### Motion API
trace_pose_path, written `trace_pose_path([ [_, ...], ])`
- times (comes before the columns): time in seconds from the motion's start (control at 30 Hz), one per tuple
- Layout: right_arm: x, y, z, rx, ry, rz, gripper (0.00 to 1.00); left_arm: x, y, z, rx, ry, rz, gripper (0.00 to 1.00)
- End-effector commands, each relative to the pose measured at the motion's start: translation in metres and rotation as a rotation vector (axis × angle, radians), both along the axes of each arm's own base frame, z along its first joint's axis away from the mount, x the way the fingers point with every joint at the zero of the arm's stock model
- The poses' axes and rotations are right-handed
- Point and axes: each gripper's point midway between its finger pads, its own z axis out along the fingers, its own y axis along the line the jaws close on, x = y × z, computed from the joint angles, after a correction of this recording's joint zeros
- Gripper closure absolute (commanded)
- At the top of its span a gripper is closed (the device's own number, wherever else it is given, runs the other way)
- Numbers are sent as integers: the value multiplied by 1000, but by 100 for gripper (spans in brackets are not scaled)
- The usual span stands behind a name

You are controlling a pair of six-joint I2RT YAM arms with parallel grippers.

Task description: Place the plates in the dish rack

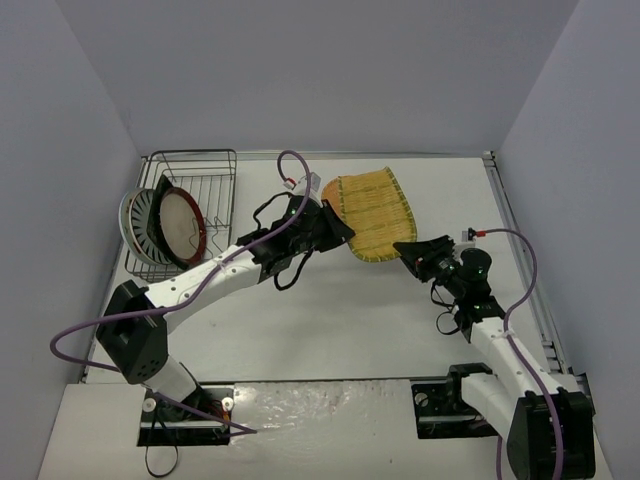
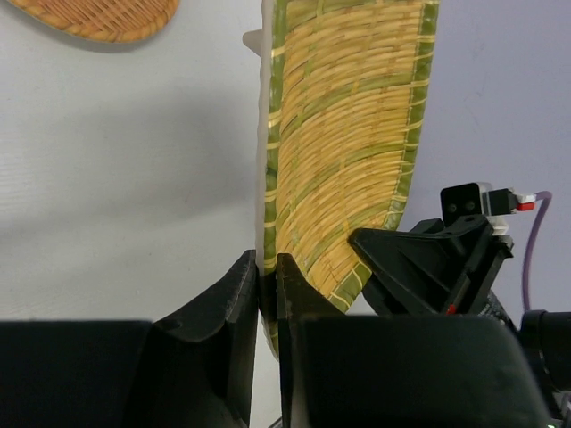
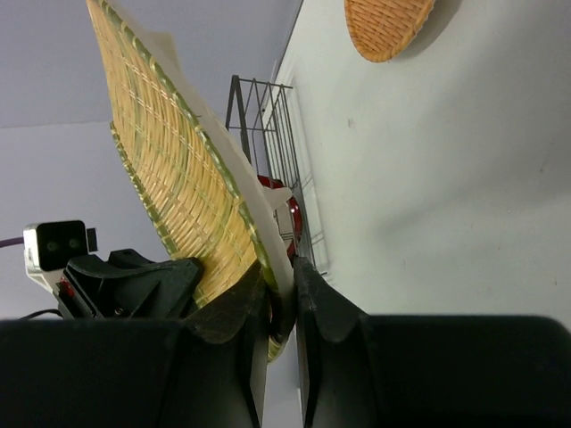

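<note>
Top external, Dana: I have the yellow-green striped plate [image 1: 372,213] held between my two arms over the middle of the table [image 1: 400,330]. Its woven face is tilted up toward the camera. What do you read on the wrists?

Dana: On my left wrist feed, the left gripper [image 2: 266,278] is clamped on the plate's rim. One finger is on the pale underside and the other on the woven face. I see the plate nearly edge-on, running away from the fingers.

Me: And the right?

Dana: I get the same there. The right gripper [image 3: 281,299] is closed on the rim, with the plate pinched between both fingers. Each gripper shows in the other's camera, and both hold the end nearest the arm bases, close to one another.

Me: Does the far end touch the table?

Dana: No, it is clear of the table.

Me: I see the dish rack [image 1: 205,170] at the far left of the table, well apart from the held plate. Several plates stand on edge in it, among them the white plate with black radial stripes [image 1: 138,222] at the left side, and the cream plate with the dark red rim [image 1: 182,222] overlapping it on the right.

Dana: I also have the orange round plate [image 2: 98,18] lying flat on the table beyond the held one.
</note>
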Motion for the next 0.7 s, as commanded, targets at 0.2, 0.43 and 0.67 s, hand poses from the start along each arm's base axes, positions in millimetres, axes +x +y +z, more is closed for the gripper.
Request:
trace_pose_path([
  [0.2, 12, 1, 39, -315, -167, 122, 6, 21, 70, 74, 123, -283, 133, 100],
  [0.43, 21, -12, 40, -508, -145, 155, 0, 31, 181, 105, 472, -380, 271, 100],
  [0.67, 25, -7, 47, -519, -164, 205, 0, 25, 304, 128, 933, -350, 359, 100],
])
